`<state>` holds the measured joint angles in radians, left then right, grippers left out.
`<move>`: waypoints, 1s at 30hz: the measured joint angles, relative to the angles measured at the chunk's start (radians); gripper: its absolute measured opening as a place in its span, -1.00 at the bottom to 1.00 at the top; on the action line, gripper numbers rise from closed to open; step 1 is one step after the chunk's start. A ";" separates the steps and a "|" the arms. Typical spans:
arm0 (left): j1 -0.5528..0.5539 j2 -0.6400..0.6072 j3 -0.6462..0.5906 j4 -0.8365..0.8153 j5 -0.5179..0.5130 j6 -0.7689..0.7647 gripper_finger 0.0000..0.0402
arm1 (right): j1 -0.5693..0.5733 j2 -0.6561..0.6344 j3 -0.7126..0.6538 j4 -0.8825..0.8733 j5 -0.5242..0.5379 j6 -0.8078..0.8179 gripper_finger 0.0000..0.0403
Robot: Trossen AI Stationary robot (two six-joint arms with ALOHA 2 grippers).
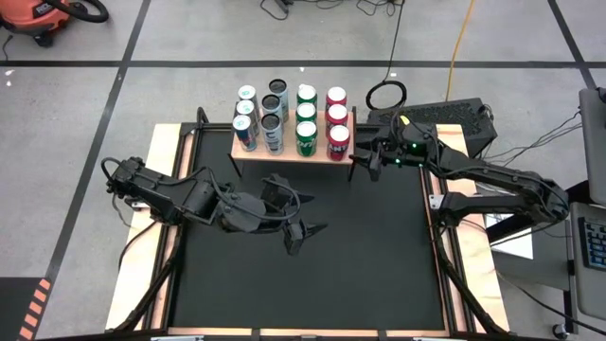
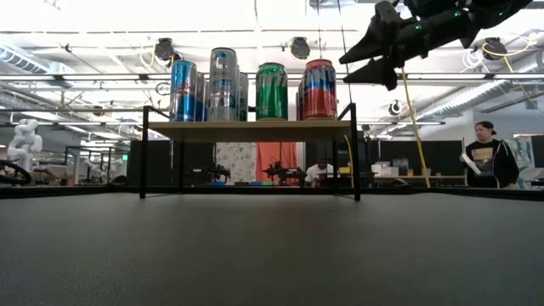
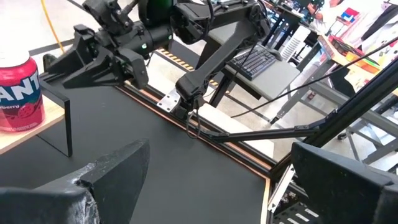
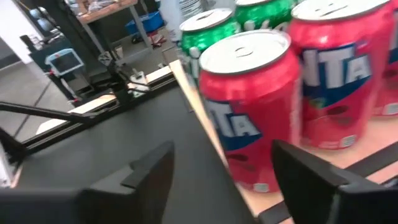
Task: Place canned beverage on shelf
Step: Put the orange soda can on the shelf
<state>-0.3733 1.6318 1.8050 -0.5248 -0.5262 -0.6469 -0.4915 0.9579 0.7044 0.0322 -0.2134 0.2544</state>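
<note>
Shelf (image 1: 289,150) packed with cans (image 1: 306,114); black tabletop (image 1: 360,256) in front free.

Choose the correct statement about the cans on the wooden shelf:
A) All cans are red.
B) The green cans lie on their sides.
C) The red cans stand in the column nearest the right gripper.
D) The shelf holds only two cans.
C: in the high view the red cans form the shelf's end column, beside the right gripper.

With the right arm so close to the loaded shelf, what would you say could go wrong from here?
1. The right pincer hangs open beside the front red can; a sideways drift could tip it off the shelf.
2. The cans stand tightly packed, so one knocked can may topple its neighbours.
3. The left pincer waits mid-table, apart, posing little risk.
</note>
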 joint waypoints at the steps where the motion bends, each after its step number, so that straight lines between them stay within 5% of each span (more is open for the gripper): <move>1: 0.000 0.000 0.000 0.000 0.000 0.000 0.96 | 0.010 0.002 0.000 0.000 0.000 0.007 0.18; 14: 0.001 0.000 0.000 0.000 0.000 0.006 0.96 | 0.071 0.089 0.000 0.014 0.012 0.016 -0.92; 30: 0.001 0.000 0.000 0.000 -0.001 0.000 0.96 | 0.070 0.155 0.001 0.122 0.038 -0.013 -0.99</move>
<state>-0.3725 1.6318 1.8050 -0.5249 -0.5270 -0.6466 -0.4213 1.1126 0.7052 0.1539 -0.1751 0.2414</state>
